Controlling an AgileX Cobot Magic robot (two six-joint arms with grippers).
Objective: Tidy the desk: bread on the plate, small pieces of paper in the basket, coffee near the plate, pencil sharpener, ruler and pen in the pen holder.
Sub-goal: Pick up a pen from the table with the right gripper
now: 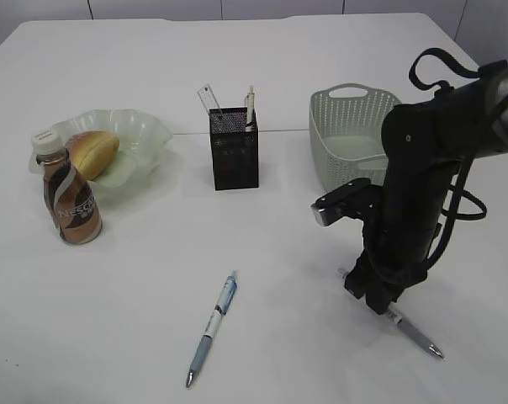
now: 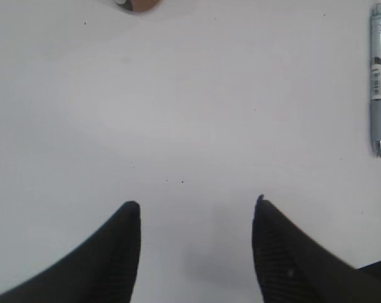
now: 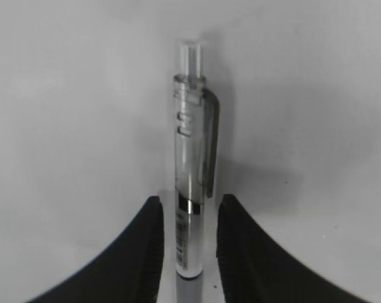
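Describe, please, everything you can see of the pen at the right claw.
The pen is a click type with a clear barrel, a smoky grey clip, a clear push button and a pale grey grip near a metal tip. It looks like plastic and intact. It lies flat on the white desk, front right, tip toward the near edge in the outside view. The right claw stands over its middle, one finger close on each side; whether they press it is unclear.

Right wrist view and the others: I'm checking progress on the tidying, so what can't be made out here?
- Grey-green plastic basket: floor hidden by its own wall and the right arm, exterior view.
- Black mesh pen holder: contents below the rim too small.
- Clear pen: tip cut off by the right wrist view's bottom edge.
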